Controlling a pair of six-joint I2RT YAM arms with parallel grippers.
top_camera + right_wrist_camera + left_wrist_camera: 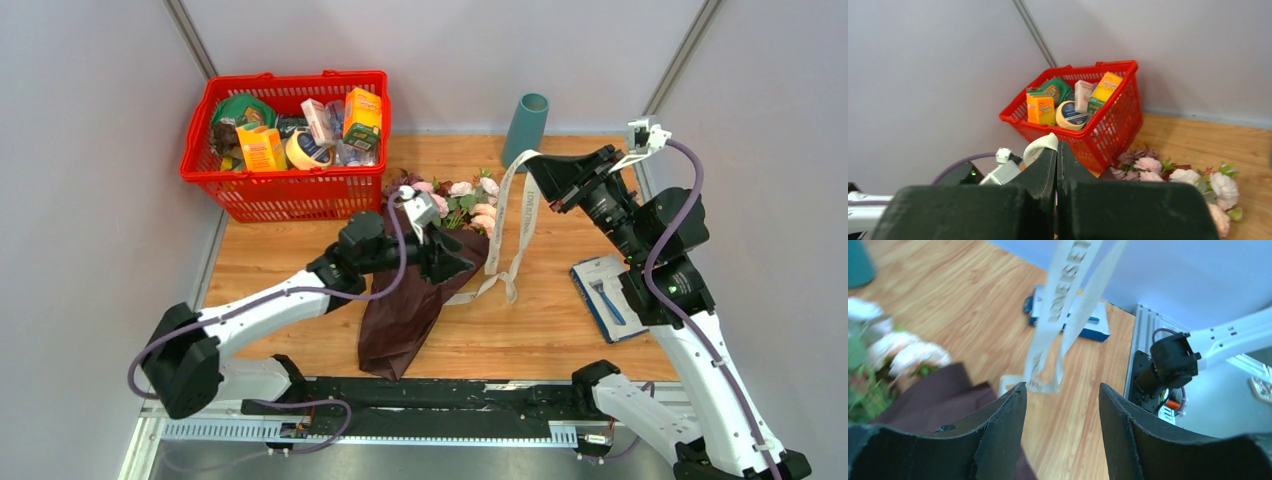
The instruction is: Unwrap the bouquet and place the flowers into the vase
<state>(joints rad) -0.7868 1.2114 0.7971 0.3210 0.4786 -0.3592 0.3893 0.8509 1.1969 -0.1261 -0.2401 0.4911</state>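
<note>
Colleague: Where's the bouquet from your seat?

Operator: From above I see the bouquet [405,310] lying on the desk [290,270] between my two arms. Its dark paper end points toward the bases, and the flowers [468,203] point toward the back wall.

Colleague: And the left hand?

Operator: My left hand [462,258] sits over the upper part of the paper, just below the blooms. On its wrist camera the fingers [1003,425] are spread with nothing between them. The paper shows low and to their left, and the ribbon [1068,295] hangs just past the tips.

Colleague: The right one?

Operator: My right hand [535,165] is raised to the right of the flowers, with its fingers pressed together on the ribbon. On its own camera a cream loop pokes out at the tips. From there the ribbon drops in two strands to the desk, and its lower end lies just beside the paper's right edge. I cannot tell whether any of it goes round the stems.

Colleague: Vase?

Operator: The vase [526,125] stands at the back edge, behind my right hand and apart from the flowers. A red basket [290,195] of groceries sits at the back left, with the blooms near its right corner. A blue pack [605,295] lies on the desk by my right arm.
</note>
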